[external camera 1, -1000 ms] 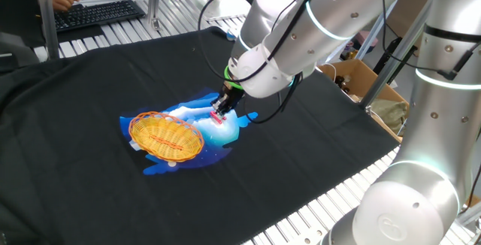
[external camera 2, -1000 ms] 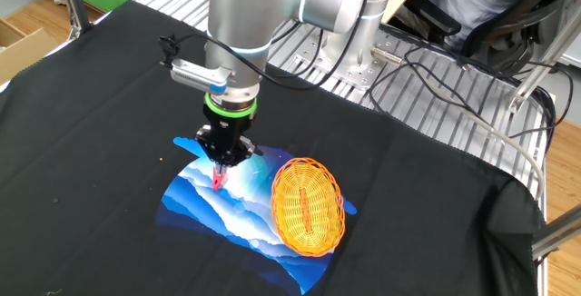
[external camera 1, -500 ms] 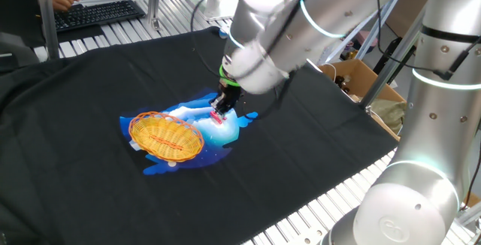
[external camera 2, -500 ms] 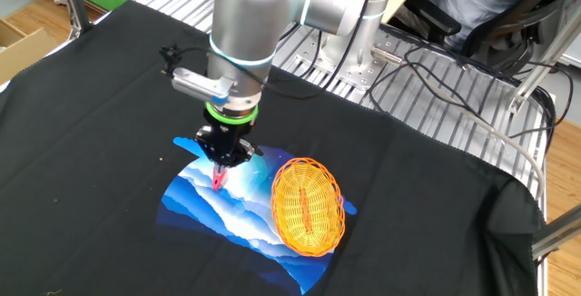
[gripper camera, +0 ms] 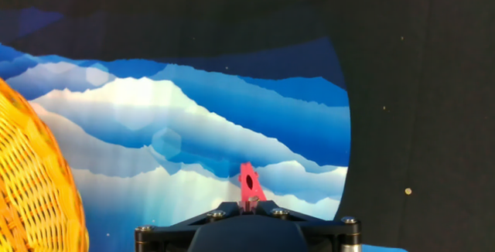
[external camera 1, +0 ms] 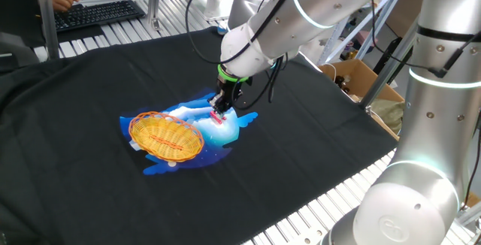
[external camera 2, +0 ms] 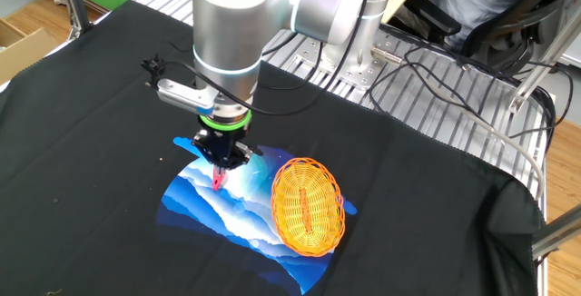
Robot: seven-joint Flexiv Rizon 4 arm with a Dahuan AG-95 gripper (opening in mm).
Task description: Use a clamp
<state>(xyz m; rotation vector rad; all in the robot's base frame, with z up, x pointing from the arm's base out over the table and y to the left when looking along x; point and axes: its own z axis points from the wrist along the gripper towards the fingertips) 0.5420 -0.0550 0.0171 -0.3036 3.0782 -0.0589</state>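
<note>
The clamp is a small pink-red clip held between my gripper's fingers, its tip pointing down at the blue-and-white printed mat. In one fixed view the clamp hangs just above the mat, right of the orange woven basket. In the other fixed view the gripper holds the clamp left of the basket. The gripper is shut on the clamp.
The black cloth covers the table. A keyboard and a person's hand lie at the far edge. A cardboard box stands beyond the table's right side. Cables run over the metal slats.
The arm's wrist and upper links have turned, while the gripper and clamp stay at nearly the same spot above the mat. The basket has not moved.
</note>
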